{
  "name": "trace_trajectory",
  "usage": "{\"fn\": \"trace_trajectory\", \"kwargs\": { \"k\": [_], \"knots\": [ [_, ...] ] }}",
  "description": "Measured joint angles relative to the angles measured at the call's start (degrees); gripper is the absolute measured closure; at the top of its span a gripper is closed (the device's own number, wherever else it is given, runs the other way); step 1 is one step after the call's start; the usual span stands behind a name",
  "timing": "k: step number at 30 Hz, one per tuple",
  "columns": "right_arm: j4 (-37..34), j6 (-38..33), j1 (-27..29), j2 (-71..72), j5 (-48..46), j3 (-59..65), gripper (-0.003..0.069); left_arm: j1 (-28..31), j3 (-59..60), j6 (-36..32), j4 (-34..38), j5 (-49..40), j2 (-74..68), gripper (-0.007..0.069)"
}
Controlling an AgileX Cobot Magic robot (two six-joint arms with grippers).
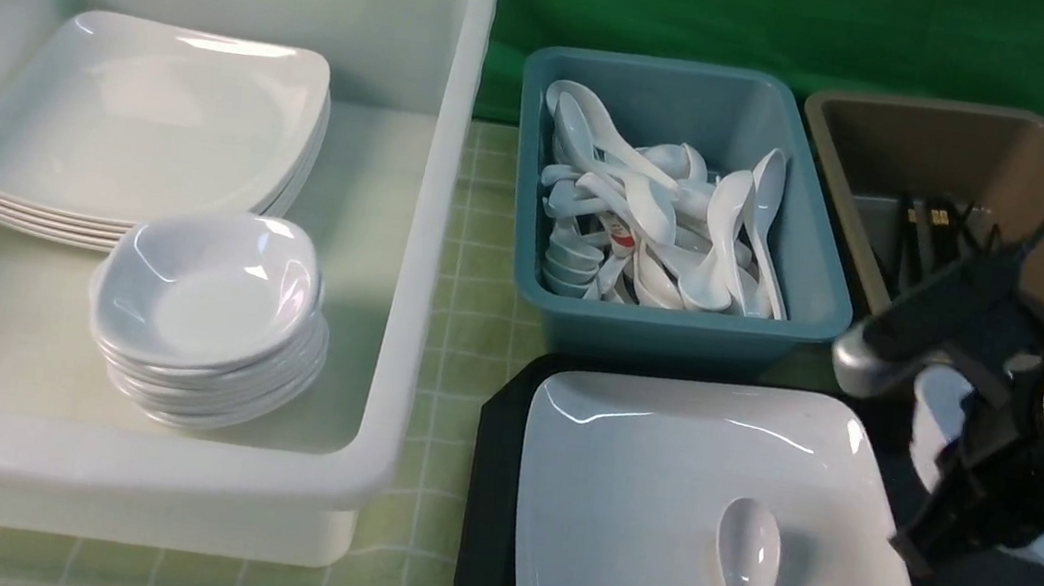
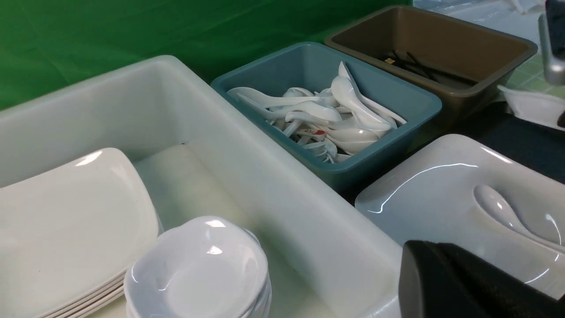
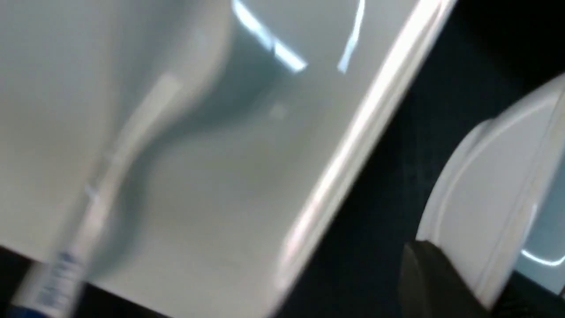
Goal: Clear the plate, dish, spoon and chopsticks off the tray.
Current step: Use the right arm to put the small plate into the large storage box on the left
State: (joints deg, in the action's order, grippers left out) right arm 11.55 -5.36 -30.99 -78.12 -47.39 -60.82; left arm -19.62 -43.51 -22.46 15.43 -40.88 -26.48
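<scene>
your white bin (image 1: 418, 320) holds stacked plates and bowls. black tray (image 1: 496, 491), tabletop's near right, carries plate (image 1: 635, 510), spoon (image 1: 748, 555) on it. right fingers (image 3: 481, 282) narrow at dish (image 3: 468, 212), grip unclear; left fingers (image 2: 481, 282) closed.

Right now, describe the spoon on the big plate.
The spoon is glossy white, ceramic or plastic by its look, with an oval bowl and a slim handle bearing blue marking near its end. It lies bowl up on the white plate, handle toward the robot, and no gripper touches it.
</scene>
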Motion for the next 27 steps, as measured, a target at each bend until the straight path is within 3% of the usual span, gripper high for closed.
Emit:
{"fn": "trace_trajectory", "kwargs": {
  "k": [6, 10, 15, 20, 27],
  "knots": [
    [-5.86, -2.96, -20.93, -4.05, 10.27, -17.95, 0.0604, 0.00, -1.85, 5.09, -5.13, -0.73, 1.74, 0.0613],
    [-6.44, -9.32, -28.46, -15.23, 14.13, -29.90, 0.0604, 0.00, -4.56, 9.87, -9.87, -2.05, 6.07, 0.0613],
    [-6.20, -14.05, -30.51, -31.20, 13.97, -43.89, 0.0604, 0.00, -5.31, 12.31, -11.66, -4.16, 11.02, 0.0613],
    [1.68, -15.09, -30.46, -44.67, 13.74, -53.81, 0.0580, 0.00, -5.31, 12.42, -11.72, -8.83, 12.43, 0.0613],
    [3.34, -15.23, -30.40, -47.96, 11.79, -55.32, 0.0299, 0.00, -5.31, 12.45, -11.45, -10.80, 12.43, 0.0613]
  ]
}}
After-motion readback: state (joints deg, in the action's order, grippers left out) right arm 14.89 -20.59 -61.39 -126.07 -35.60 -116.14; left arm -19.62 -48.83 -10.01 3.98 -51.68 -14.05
